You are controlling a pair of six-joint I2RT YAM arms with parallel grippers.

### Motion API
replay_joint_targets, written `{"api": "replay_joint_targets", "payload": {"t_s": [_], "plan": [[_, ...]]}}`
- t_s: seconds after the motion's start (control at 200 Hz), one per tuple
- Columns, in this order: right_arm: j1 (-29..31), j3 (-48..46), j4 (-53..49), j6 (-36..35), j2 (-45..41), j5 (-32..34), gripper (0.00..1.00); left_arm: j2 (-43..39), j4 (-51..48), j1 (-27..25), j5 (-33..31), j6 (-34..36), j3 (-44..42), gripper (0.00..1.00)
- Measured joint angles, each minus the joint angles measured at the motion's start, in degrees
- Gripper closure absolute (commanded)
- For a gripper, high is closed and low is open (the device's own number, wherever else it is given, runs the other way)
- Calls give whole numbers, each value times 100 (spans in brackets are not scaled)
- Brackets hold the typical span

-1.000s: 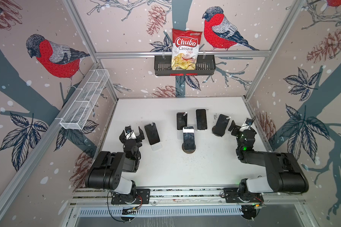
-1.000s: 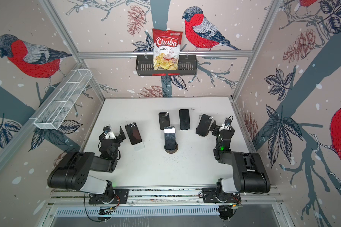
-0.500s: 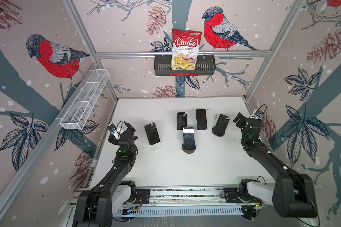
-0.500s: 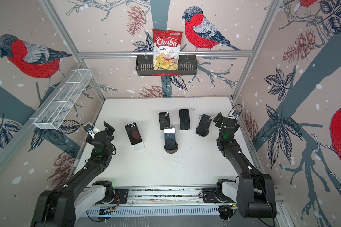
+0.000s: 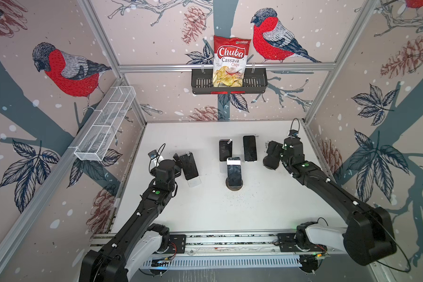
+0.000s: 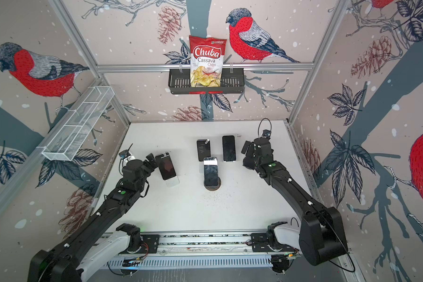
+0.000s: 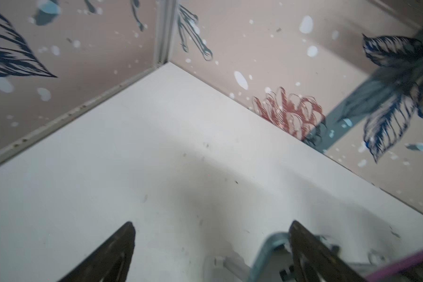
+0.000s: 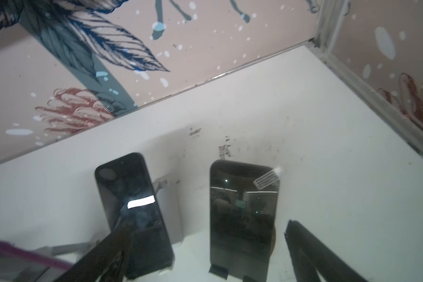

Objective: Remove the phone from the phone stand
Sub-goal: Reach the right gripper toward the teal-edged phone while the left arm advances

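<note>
While the left tool (image 7: pixel 212 224) and right tool (image 8: pixel 206 225) gape wide, best grip the left-of-centre phone (image 5: pixel 189 167) edgewise, lifting off its stand (image 5: pixel 195 182).

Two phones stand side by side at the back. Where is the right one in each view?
In a top view: phone right of centre, at the back.
In a top view: phone, same place.
Left wrist: not in it.
Right wrist: phone with the bright stripe.
Landmark: back-wall pine cone, all views.
</note>
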Motion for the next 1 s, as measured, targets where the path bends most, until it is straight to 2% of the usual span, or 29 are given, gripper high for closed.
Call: {"api": "replay_joint_targets", "payload": {"t_s": [0.295,0.55,0.69,0.841,0.996], "plan": [[1451,531,-597,22,348,-87,1,101,-17,-925,1005,-192,103,3],[2208,1021,-999,46,691,197,1,542,153,-1801,1287,-439,319,3],[2688,1272,-1307,210,960,468,1,776,286,-1902,1386,-459,352,3],[3206,1405,-1648,575,1134,848,1,1001,378,-1932,1565,-186,509,3],[3460,1552,-1943,935,1379,1049,1,1016,452,-1939,1703,114,514,3]]}}
